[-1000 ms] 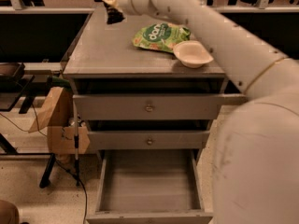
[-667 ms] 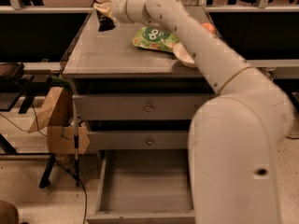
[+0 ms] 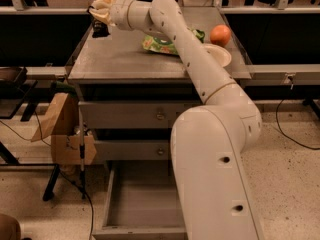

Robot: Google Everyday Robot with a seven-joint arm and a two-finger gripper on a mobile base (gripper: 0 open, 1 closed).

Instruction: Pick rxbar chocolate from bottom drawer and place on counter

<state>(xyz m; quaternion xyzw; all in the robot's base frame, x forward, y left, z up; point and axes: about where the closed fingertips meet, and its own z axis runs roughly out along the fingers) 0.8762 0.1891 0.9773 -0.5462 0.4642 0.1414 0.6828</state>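
Sliding left and forward since a second ago, the hand (image 3: 100,17) now sits over the far left corner of the desk (image 3: 125,61), and the arm (image 3: 197,69) has swung with it, baring an orange fruit (image 3: 220,35) that it covered before. At far left, a brown cardboard box (image 3: 62,134) sits just beside the cabinet's left side, low down. Next comes the hand, pale, pointing nearly level to the left, its fingers closed on the bar (image 3: 100,30), a small dark thing that hangs from them at the desk's left edge; whether the bar's lower end touches the desk I cannot tell. Below the desk, two upper drawers (image 3: 125,115) with round knobs are pushed in, and the bottom drawer (image 3: 112,204) stands pulled out toward the camera, its right part hidden behind the robot's base (image 3: 215,184). On the desk, right of the middle and toward the back, a green and white bag (image 3: 156,45) lies flat, partly behind the arm, which crosses above it from the hand down to the right. Just right of the arm a pale bowl (image 3: 223,57) rests near the desk's right edge, with the fruit just behind it, touching or nearly touching its rim.
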